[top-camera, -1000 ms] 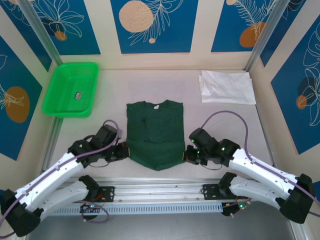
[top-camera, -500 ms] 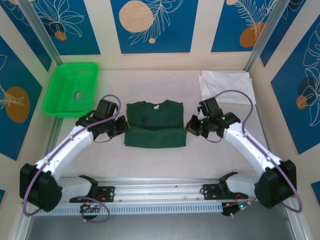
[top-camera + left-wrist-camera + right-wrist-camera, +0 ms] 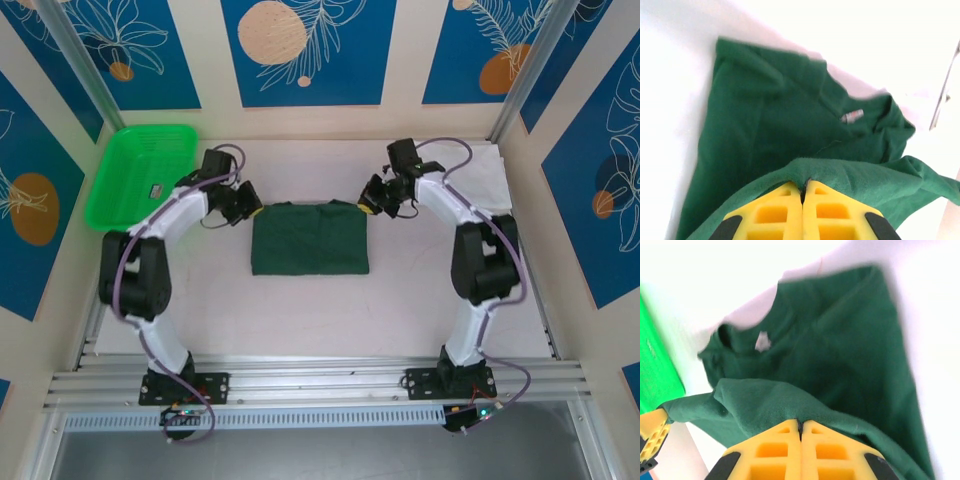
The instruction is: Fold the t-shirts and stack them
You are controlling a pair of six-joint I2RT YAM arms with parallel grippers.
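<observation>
- Two sets of jaws are shut tight, each pinching a doubled fold of the dark green shirt [image 3: 310, 240] between its yellow pads. Both wrist views show the cloth bunched right at the pad tips.
- Both arms are stretched out to the far edge of that shirt. The left arm [image 3: 180, 215] holds the far-left corner and the right arm [image 3: 450, 205] holds the far-right corner, so the gripped edge runs straight across between them.
- The shirt lies in the middle of the worktop [image 3: 310, 320] as a neat block that is wider than it is deep, with its long axis running left to right.
- Seen from the wrists, the held fold hangs above the flat lower layer, close to the collar and its small label [image 3: 852, 116].
- The next move likely depends on this: the gripped edge sits roughly over the collar end, so it needs only to go straight down before the jaws let go. Sideways drift by either arm would skew the fold.
- The white shirt [image 3: 497, 170] lies at the far right, well apart from the green one and nearer the right arm. It looks not yet stacked.
- The green basket [image 3: 125, 195] sits at the far left, just beyond the left arm.
</observation>
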